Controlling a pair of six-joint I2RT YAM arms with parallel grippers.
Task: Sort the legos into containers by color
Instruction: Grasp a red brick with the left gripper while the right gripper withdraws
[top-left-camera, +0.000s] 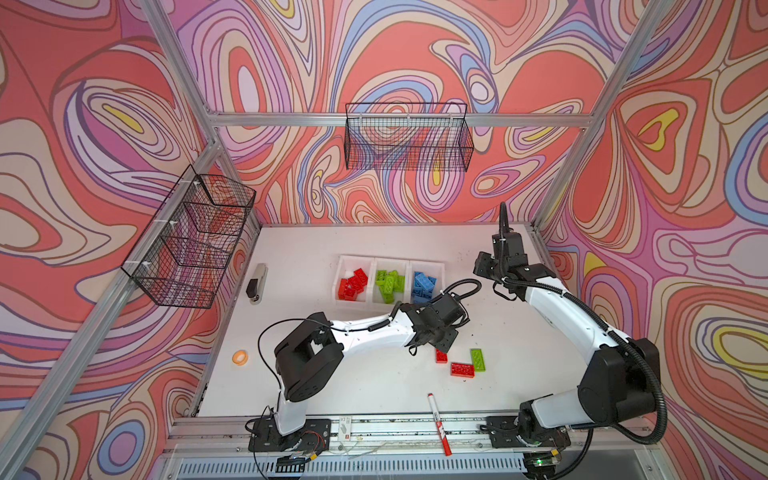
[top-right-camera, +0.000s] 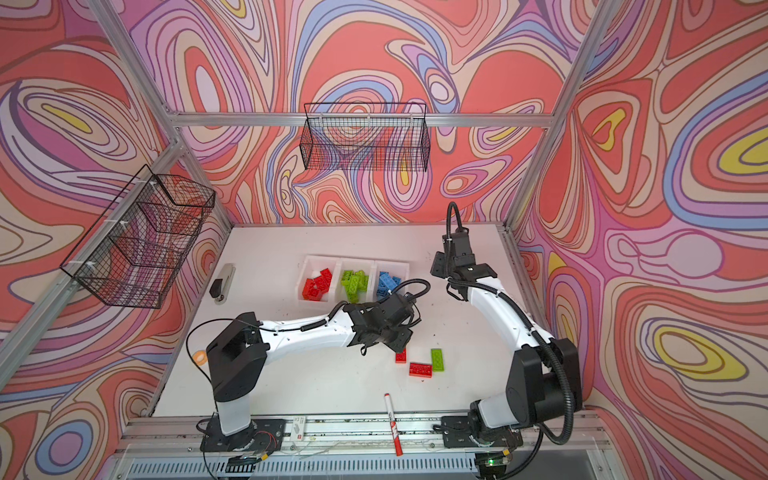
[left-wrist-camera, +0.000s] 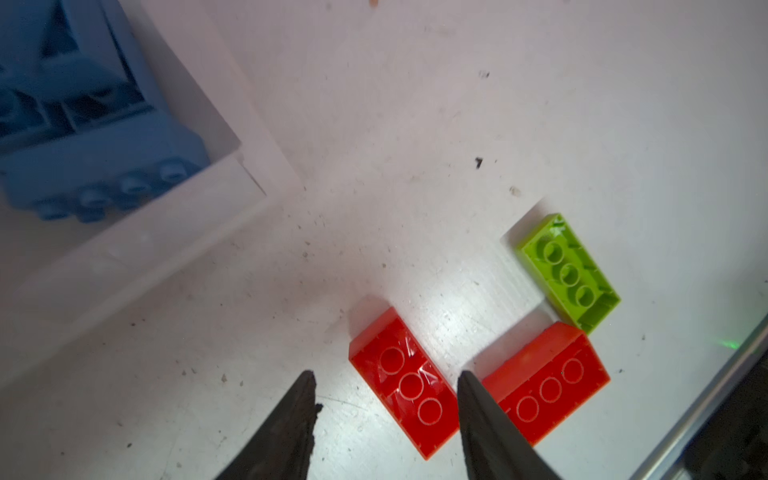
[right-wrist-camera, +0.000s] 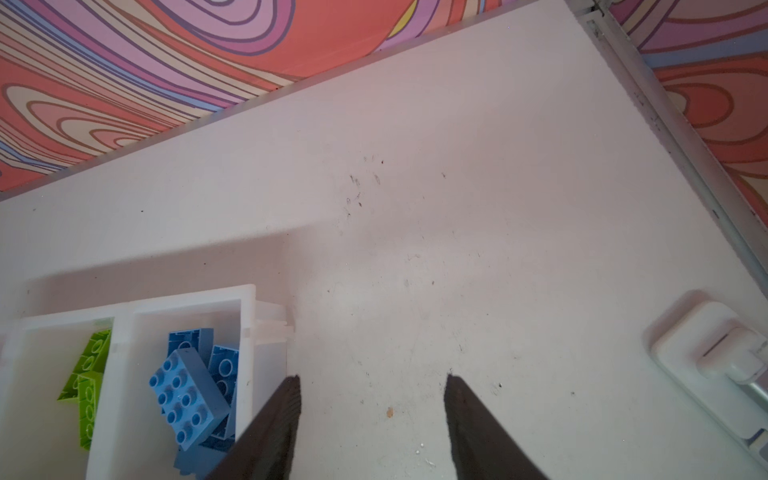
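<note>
The left jaws and right jaws stood open and empty, the left over a red lego (left-wrist-camera: 405, 384) on the counter (left-wrist-camera: 415, 124). Next they likely needed to drop, pinch it, and carry it to the red container (top-left-camera: 351, 262).

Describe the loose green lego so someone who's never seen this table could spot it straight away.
On the white table, look in front of the three joined white containers. Close together there lie two red legos and, rightmost in both top views, the green lego, the only one not red.
</note>
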